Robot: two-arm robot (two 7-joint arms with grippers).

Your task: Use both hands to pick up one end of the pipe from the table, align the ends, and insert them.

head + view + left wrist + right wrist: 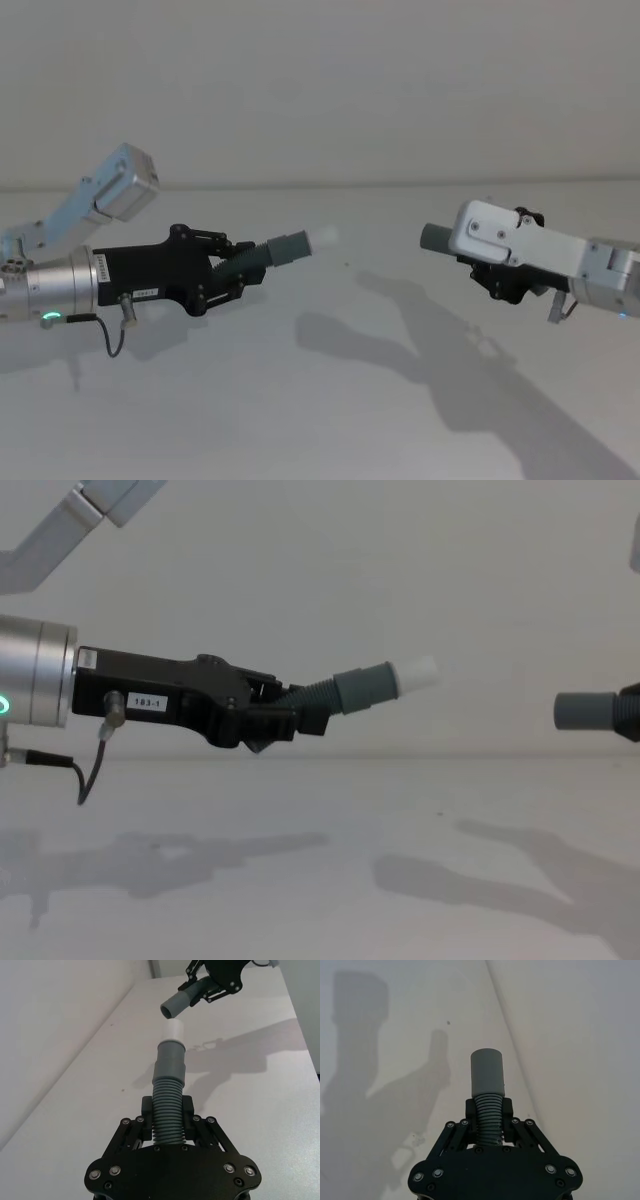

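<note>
My left gripper (243, 265) is shut on the ribbed body of one dark grey pipe piece (288, 246), held above the white table (330, 400). Its white tip (322, 238) points toward the other piece. My right gripper (482, 265) is shut on the second grey piece, whose smooth cuff (436, 237) faces the white tip across an open gap. From the chest the white tip (418, 673) sits a little higher than the cuff (585, 711). In the left wrist view the tip (174, 1030) points at the far cuff (176, 1005). The right wrist view shows the cuff (488, 1072) sticking out past the jaws.
A plain pale wall stands behind the table's far edge (320, 185). Shadows of both arms (440, 350) lie on the surface below the held pieces.
</note>
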